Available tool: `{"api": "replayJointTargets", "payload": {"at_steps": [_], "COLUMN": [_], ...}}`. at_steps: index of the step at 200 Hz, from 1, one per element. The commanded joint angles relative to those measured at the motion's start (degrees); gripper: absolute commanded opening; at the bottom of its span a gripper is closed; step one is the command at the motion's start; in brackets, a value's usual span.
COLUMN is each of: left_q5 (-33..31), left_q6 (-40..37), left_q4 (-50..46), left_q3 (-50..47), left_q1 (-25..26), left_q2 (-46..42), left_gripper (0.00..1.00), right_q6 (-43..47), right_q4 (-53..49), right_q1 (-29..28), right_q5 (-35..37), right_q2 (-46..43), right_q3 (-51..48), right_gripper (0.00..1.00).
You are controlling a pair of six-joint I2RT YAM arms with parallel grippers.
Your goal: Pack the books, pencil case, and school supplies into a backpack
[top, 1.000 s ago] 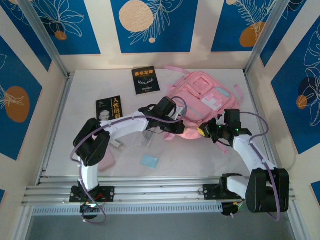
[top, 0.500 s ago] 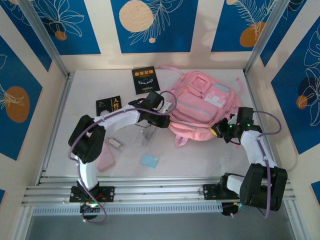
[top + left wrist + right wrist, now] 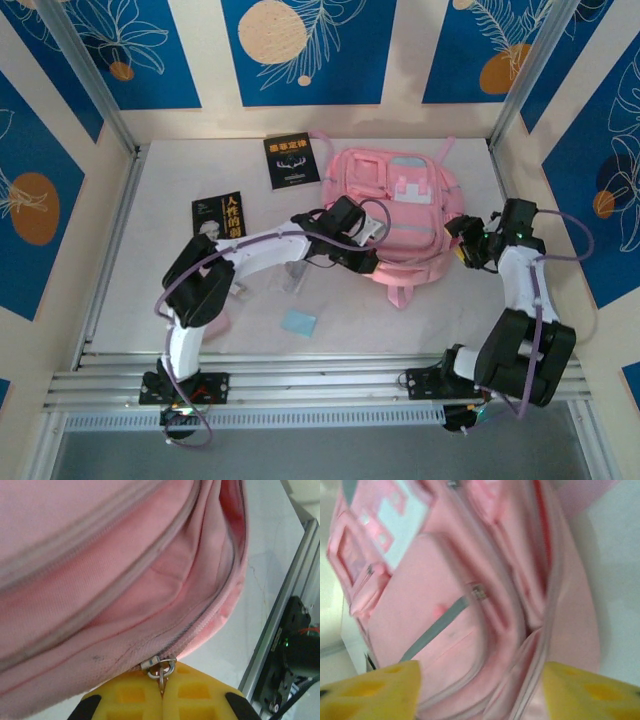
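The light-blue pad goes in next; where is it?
Top view: the light-blue pad lies near the table's front edge, slightly left of centre, apart from the backpack.

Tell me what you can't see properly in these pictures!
1. Pencil case: top view, the left arm covers most of it.
2. Clear bag: top view, partly under that arm; contents too small.
3. Backpack inside: left wrist view, where the left claw pinches the zipper pull, shows fabric folds, no contents.
4. Backpack pockets: right wrist view, blurred, beyond the open right claw.

The backpack lies flat — left fingers and right fingers at its sides.
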State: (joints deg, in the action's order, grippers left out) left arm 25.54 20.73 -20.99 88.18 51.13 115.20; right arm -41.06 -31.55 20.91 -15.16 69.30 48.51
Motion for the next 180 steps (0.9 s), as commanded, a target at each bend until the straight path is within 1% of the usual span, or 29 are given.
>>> {"api": "replayJointTargets", "payload": {"at_steps": [1,21,33,48,76,93,102,109,113,129,133,138,157,180], "left_q5": [2.4,2.3,2.8,3.1,3.9,5.1,5.8,6.4,6.7,7.8,7.8,7.7,6.2,2.5], "left_q6": [2.3,3.1,4.0,5.1,6.8,8.2,8.9,9.6,9.9,10.8,10.7,10.3,8.2,3.2], "left_q4": [3.4,4.5,5.8,6.9,8.9,10.7,11.1,11.7,12.1,13.1,13.1,12.8,10.2,4.4], "left_q3": [5.2,7.1,7.5,7.5,6.3,4.6,3.8,3.1,2.6,1.3,1.0,0.8,-0.4,-2.8], "left_q1": [0.1,0.2,0.3,0.6,1.4,1.8,1.9,1.9,1.9,1.8,1.7,1.6,0.0,-3.1], "left_q2": [1.0,1.5,1.3,0.9,-0.7,-1.5,-1.7,-1.9,-2.1,-2.6,-2.6,-2.7,-2.8,-3.5], "left_gripper": [0.00,0.00,0.00,0.00,0.00,0.00,0.00,0.00,0.00,0.00,0.00,0.00,0.00,0.00], "right_q6": [-1.8,-5.2,-8.3,-13.0,-19.6,-21.4,-21.1,-20.6,-20.2,-19.2,-18.9,-18.5,-15.5,-10.5], "right_q4": [-6.0,-7.2,-6.2,-3.4,3.8,8.6,9.5,10.2,10.8,12.2,12.5,12.4,10.5,4.6], "right_q1": [-1.7,-4.4,-6.1,-9.2,-15.2,-16.6,-17.3,-17.7,-17.9,-18.1,-18.0,-17.9,-17.1,-15.9], "right_q5": [-4.5,-7.8,-9.6,-10.1,-7.8,-6.3,-3.8,-1.8,-0.8,2.4,2.7,3.3,4.1,6.0], "right_q2": [-5.7,-9.1,-10.4,-11.4,-9.9,-7.1,-5.4,-4.3,-3.8,-3.2,-3.5,-3.8,-6.2,-9.2], "right_q3": [-0.8,-4.8,-7.7,-11.0,-14.4,-15.0,-14.7,-14.3,-14.4,-14.7,-14.8,-14.8,-14.2,-12.3], "right_gripper": [0.74,0.75,0.76,0.77,0.79,0.79,0.76,0.71,0.64,0.18,0.09,0.00,0.00,0.00]}}
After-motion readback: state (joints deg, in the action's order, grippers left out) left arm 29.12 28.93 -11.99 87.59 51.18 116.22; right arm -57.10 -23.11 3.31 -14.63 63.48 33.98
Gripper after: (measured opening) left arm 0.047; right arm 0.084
